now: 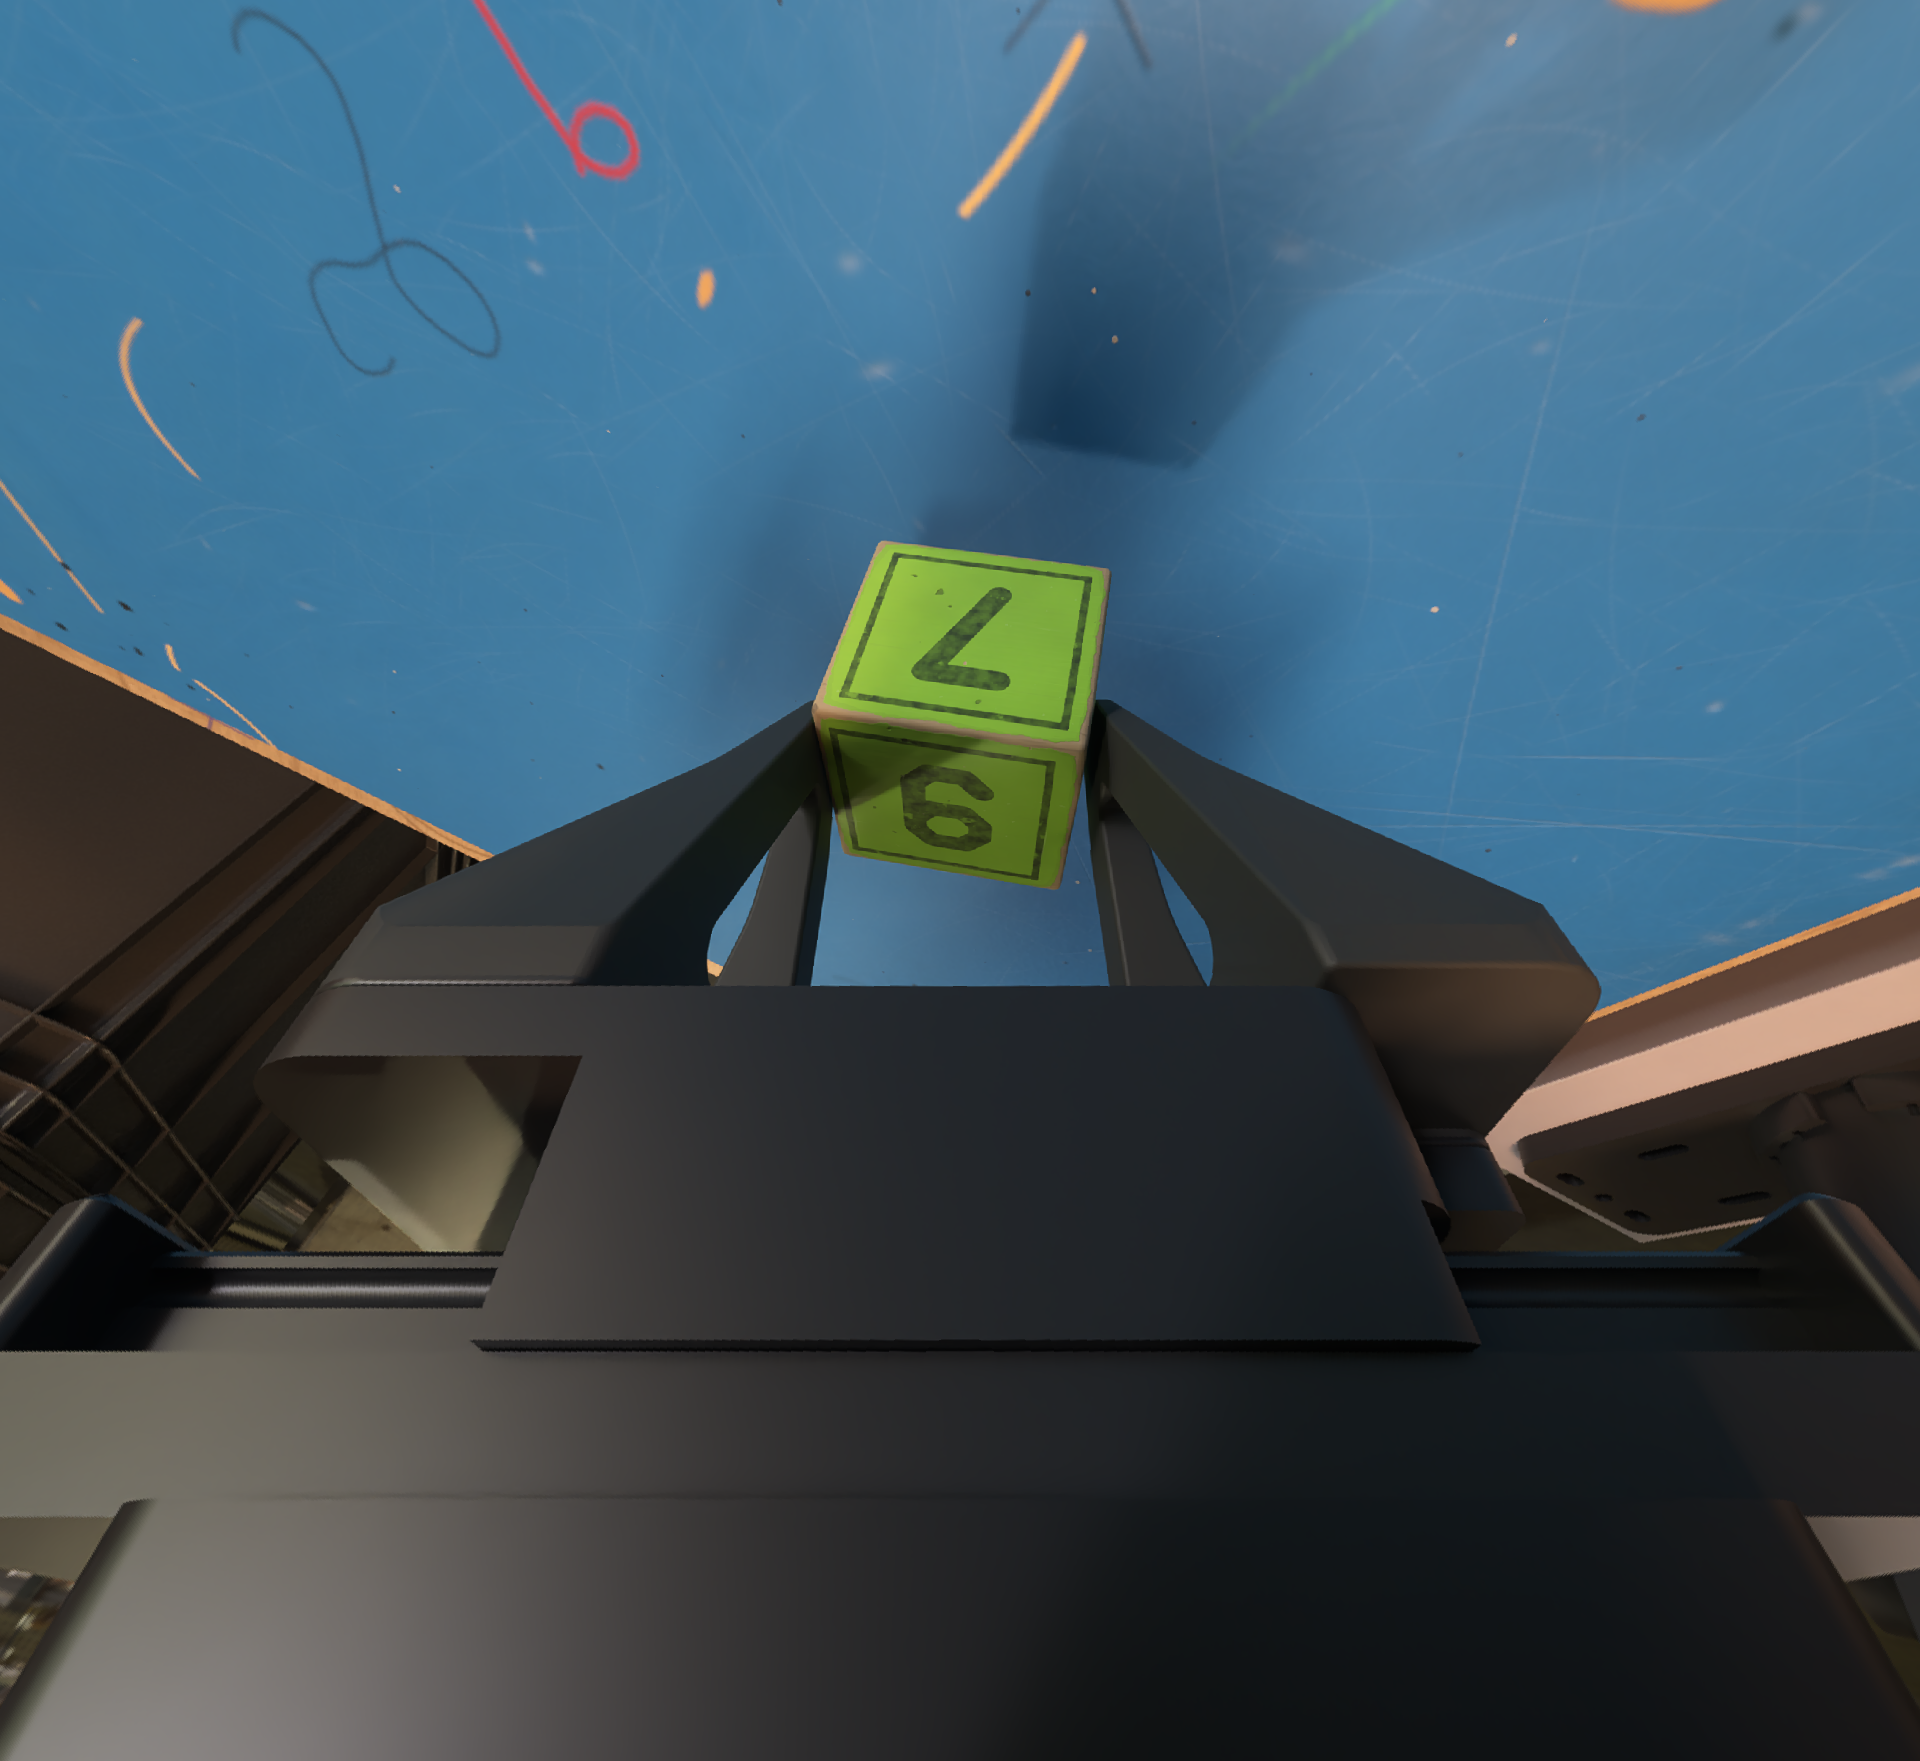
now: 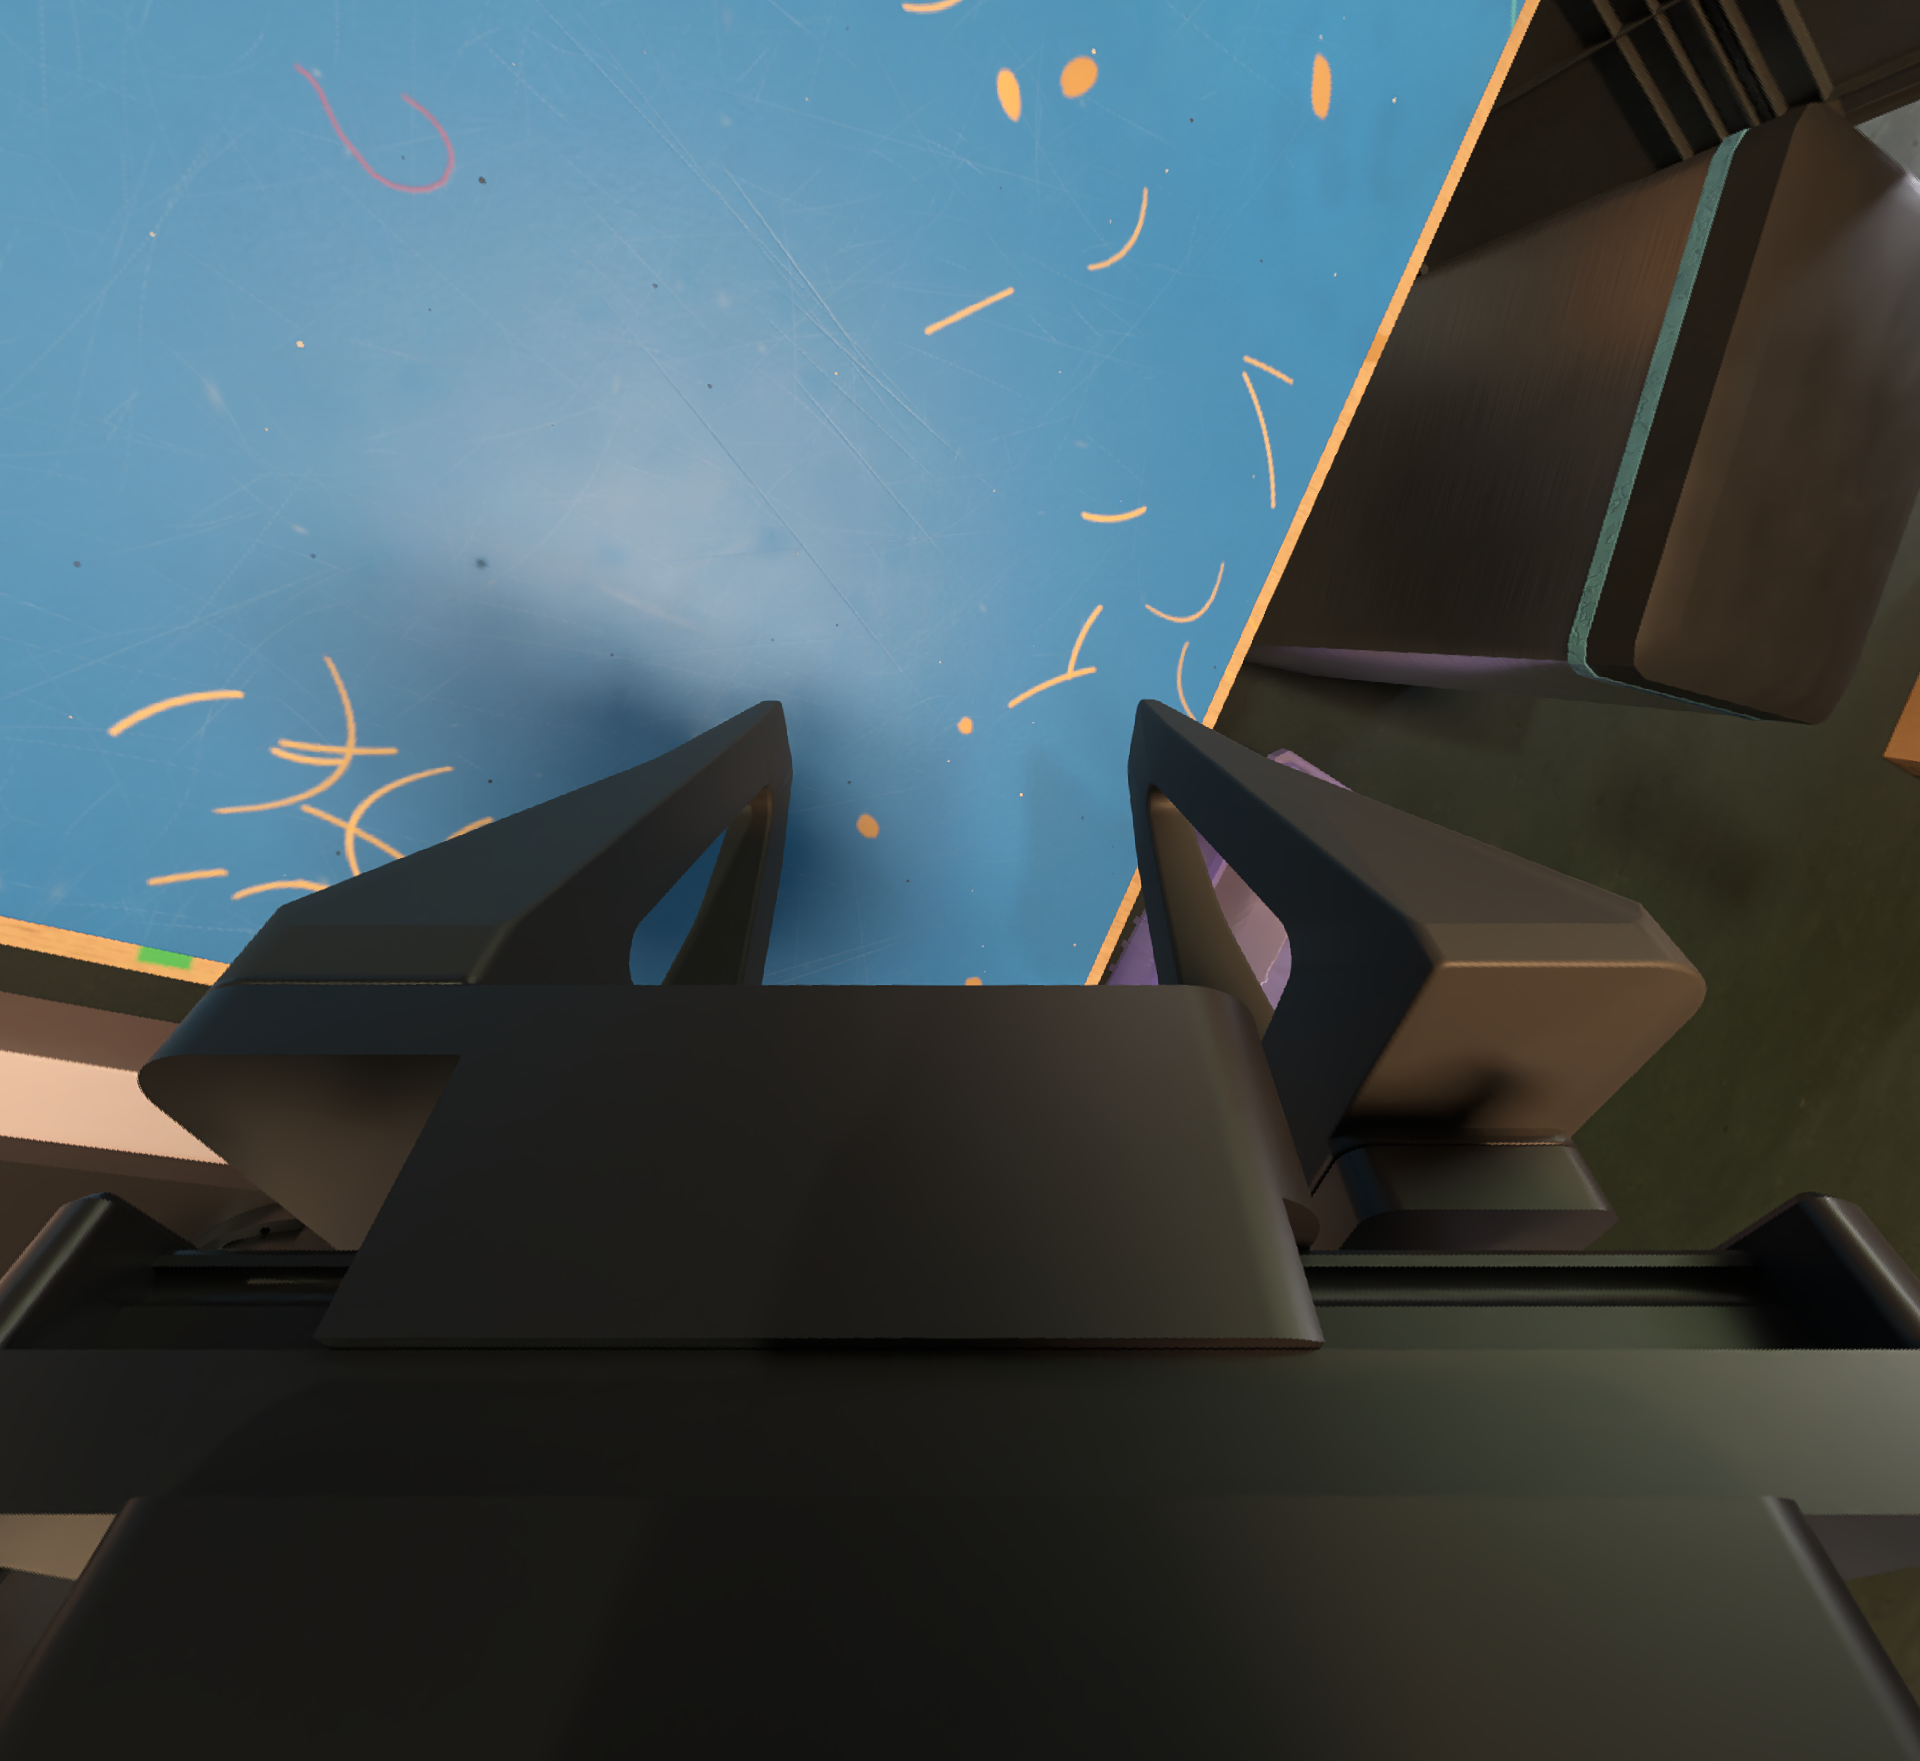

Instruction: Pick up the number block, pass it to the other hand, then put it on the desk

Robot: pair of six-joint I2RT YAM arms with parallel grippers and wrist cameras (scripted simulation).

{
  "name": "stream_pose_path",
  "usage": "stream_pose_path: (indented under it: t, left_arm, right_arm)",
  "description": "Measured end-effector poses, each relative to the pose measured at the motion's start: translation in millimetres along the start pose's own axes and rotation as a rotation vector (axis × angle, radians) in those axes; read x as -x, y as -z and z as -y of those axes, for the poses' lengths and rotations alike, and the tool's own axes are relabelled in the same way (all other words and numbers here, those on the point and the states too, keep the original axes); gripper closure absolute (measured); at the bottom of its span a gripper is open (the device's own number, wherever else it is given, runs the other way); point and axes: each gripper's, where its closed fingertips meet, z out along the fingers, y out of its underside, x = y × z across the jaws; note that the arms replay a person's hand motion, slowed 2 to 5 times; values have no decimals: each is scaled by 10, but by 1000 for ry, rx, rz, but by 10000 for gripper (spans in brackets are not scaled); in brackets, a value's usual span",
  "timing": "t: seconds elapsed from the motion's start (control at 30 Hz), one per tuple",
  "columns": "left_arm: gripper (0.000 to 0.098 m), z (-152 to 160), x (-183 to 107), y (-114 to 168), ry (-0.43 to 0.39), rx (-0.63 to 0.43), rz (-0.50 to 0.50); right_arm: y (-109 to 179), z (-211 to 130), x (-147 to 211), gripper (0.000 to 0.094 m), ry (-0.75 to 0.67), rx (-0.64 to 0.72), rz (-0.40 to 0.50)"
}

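A bright green number block (image 1: 961, 714) with dark figures on its faces sits between the two black fingertips of my left gripper (image 1: 956, 724). The left gripper is shut on it and holds it above the blue desk (image 1: 520, 485); the block's shadow lies on the desk farther ahead. My right gripper (image 2: 961, 724) is open and empty, its fingers spread wide over the blue desk (image 2: 520, 412) near the desk's right edge. The block does not show in the right wrist view.
The desk is blue with orange, red and dark scribbles and an orange-edged rim (image 2: 1340, 423). Dark furniture (image 2: 1662, 423) stands beyond the right edge. A dark crate-like frame (image 1: 125, 1036) lies beyond the near left edge in the left wrist view.
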Motion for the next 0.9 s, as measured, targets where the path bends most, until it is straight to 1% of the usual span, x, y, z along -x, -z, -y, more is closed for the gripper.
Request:
stream_pose_path:
  t: [0.23, 0.47, 0.9]
  left_arm:
    - [566, 89, 16, 178, 22, -74, 7]
    - [566, 216, 19, 396, 43, -176, 12]
    - [566, 536, -64, 871, 55, -413, 10]
  right_arm:
    - [9, 8, 0, 386, 0, -5, -1]
    - [31, 31, 8, 388, 4, -17, -3]
    - [112, 163, 72, 311, 29, -84, 4]
